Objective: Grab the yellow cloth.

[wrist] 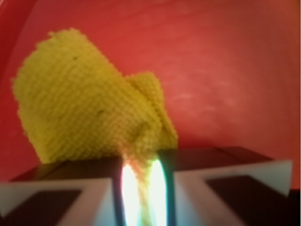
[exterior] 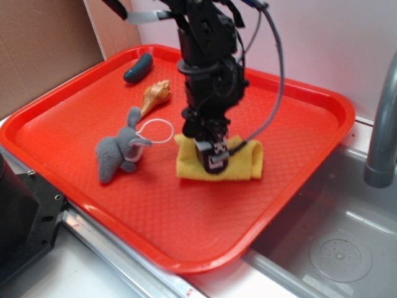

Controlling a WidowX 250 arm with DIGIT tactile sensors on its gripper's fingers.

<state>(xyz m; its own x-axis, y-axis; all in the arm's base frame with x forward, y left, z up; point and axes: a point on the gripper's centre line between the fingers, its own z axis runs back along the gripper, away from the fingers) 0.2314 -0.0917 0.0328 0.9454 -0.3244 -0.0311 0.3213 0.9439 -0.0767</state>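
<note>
jaws pinch yellow cloth [wrist: 89, 103] fold | red tray [exterior: 298, 180] rim near

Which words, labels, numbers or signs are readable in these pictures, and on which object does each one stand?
No text can be read in either view.
The gripper, down on the yellow cloth, carries a small white label, too small and blurred to read.
</note>
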